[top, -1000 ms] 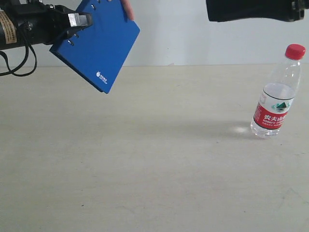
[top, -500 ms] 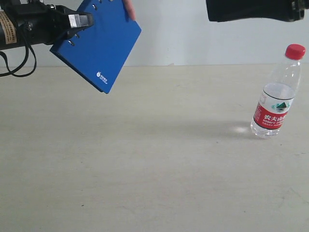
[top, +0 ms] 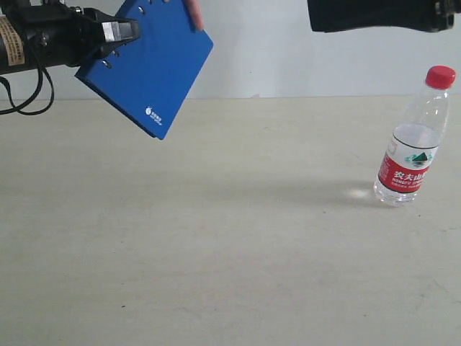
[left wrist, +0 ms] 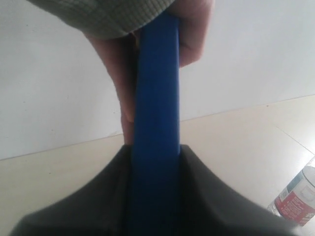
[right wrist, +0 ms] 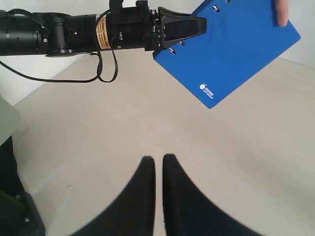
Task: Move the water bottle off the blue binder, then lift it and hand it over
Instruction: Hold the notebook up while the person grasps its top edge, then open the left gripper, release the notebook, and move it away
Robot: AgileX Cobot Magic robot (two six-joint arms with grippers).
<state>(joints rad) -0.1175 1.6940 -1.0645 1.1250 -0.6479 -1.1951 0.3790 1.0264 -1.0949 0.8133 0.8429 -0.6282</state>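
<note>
binder (top: pixel 148 68): royal blue, flat and stiff; small holes along the spine edge, small white logo near its low corner; in the air at the far left, above the table (top: pixel 216 245), tilted with one corner down
left gripper (top: pixel 124 34): clenched on the binder's spine edge, a finger on each face; it carries the binder
hand (left wrist: pixel 115 73): a person's, in a checked sleeve; it pinches the binder at the end opposite the left gripper, thumb on one face, fingers on the other
key relation: left gripper and hand grip opposite ends; the binder's length runs between them, so the hand lies to the right of the left gripper and a little higher
step: the handover, by my judgement nearly done; the next move calls for the left jaws to let go only once the hand bears the weight
right gripper (right wrist: pixel 158 169): closed on nothing; high on the right, well apart from the binder; the right arm is the nearer to the camera
bottle (top: pixel 412 144): upright on the table at the right; clear, red cap, red-and-white label; already off the binder and well apart from it
</note>
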